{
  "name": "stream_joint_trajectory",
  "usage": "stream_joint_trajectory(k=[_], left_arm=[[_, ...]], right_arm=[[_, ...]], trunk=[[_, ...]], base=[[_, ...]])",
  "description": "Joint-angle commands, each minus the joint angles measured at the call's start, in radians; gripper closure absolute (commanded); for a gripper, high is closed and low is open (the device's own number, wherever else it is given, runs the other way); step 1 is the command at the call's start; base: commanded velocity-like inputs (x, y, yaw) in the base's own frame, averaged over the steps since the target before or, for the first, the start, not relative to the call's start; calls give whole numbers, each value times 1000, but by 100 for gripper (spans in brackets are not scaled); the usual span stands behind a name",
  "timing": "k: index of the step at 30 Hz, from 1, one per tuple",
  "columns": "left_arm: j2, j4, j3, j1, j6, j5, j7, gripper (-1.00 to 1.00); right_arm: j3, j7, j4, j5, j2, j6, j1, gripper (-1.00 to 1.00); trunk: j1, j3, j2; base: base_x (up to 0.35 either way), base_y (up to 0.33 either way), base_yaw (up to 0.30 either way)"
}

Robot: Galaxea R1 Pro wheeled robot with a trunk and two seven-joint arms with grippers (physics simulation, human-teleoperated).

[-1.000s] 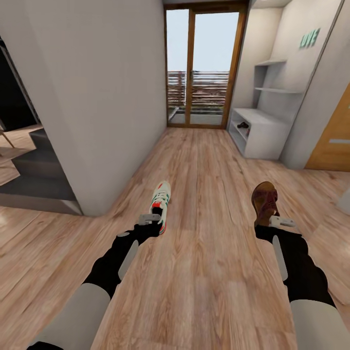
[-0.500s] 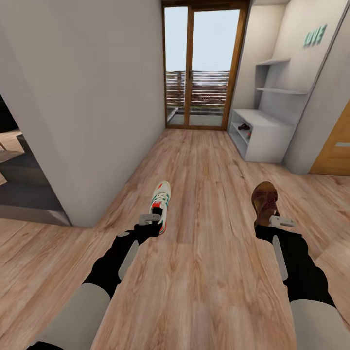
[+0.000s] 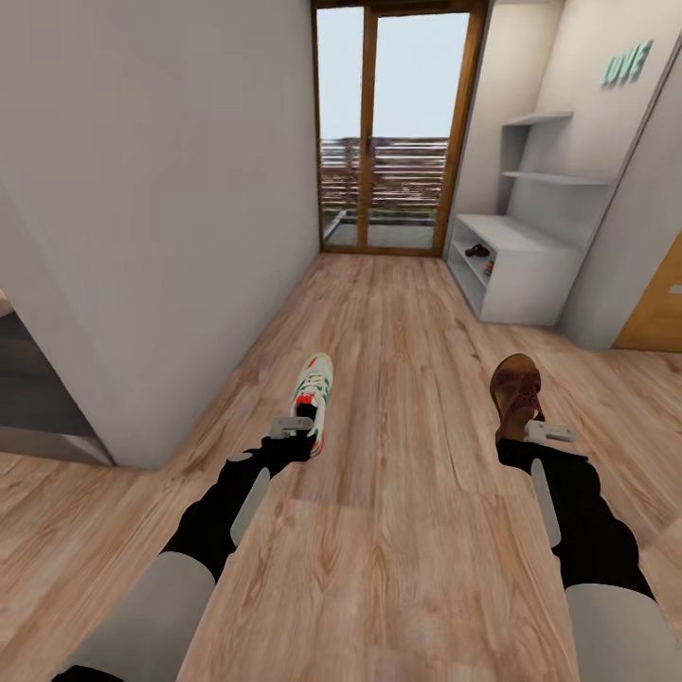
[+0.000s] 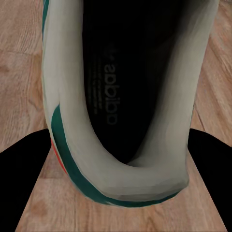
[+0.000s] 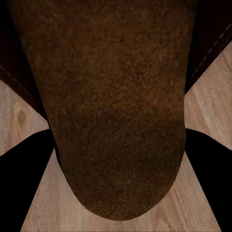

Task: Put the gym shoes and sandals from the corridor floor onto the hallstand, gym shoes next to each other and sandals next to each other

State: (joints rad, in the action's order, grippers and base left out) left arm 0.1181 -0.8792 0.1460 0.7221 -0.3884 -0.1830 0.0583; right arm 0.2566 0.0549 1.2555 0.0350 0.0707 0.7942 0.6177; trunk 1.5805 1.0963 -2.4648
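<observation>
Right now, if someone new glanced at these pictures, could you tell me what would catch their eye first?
Most striking are the two arms stretched forward over the wood floor, each carrying footwear: the left gripper holds a cream gym shoe with green stripes, the right gripper a brown sandal. Next comes the glass door at the corridor's end, with the pale hallstand against the right wall, shoes on its low shelves.

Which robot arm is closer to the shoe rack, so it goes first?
Probably the right. The shoe rack stands ahead on the robot's right side, and the right gripper, holding the sandal, is on that side. The left gripper, with the sneaker, sits farther across the floor.
</observation>
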Motion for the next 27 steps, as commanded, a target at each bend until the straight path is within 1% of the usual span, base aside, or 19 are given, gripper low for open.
stream_joint_trajectory(k=[1, 8, 27], left_arm=[[0, -1, 0, 0, -6, -7, 0, 100], [0, -1, 0, 0, -6, -7, 0, 100], [0, 0, 0, 0, -6, -7, 0, 100]], right_arm=[[0, 0, 1, 3, 0, 5, 1, 100], [0, 0, 1, 3, 0, 5, 1, 100], [0, 0, 1, 3, 0, 5, 1, 100]], trunk=[[0, 1, 0], [0, 1, 0], [0, 1, 0]], base=[[347, -76, 0], [348, -64, 0], [348, -1, 0]])
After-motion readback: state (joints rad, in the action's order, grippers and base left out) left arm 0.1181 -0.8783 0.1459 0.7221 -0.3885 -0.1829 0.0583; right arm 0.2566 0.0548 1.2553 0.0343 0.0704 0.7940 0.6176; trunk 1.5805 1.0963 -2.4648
